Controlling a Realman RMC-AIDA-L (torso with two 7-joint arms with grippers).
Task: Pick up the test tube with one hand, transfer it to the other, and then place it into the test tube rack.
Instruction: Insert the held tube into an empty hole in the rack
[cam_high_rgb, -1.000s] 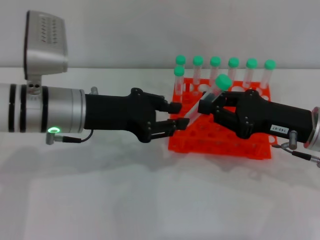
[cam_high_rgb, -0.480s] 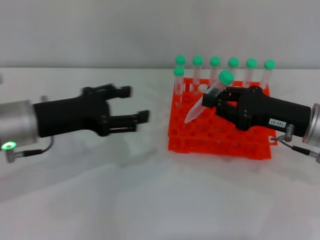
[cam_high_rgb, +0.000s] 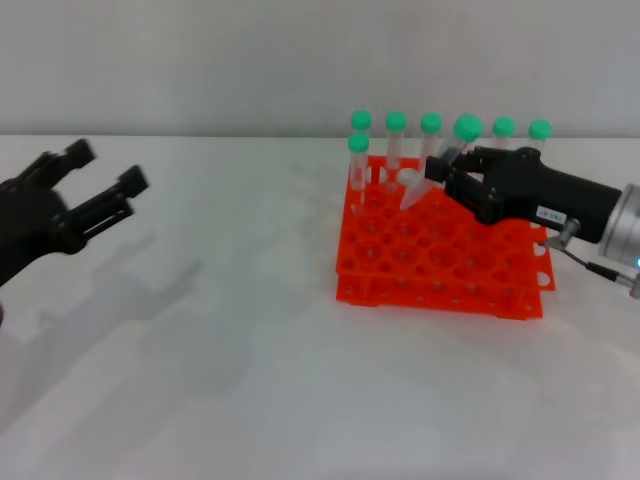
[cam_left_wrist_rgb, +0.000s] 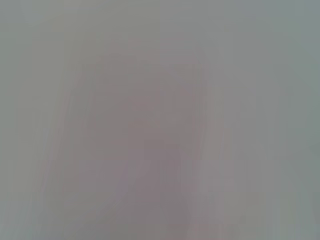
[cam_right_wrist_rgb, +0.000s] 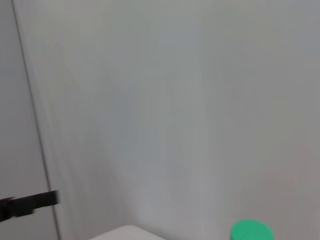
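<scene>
Because the tube must go into a hole, the head view shows the right gripper (cam_high_rgb: 445, 172) at centre right pinching the test tube (cam_high_rgb: 430, 170) just under its green cap, tilted with its tip over the back rows of the test tube rack (cam_high_rgb: 440, 270). Seven other tubes (cam_high_rgb: 396, 150) stand along the rack's far edge. At far left the left gripper (cam_high_rgb: 95, 185) hangs spread and empty. The left wrist view shows nothing distinct. The right wrist view catches a green cap (cam_right_wrist_rgb: 251, 232) at its lower edge.
</scene>
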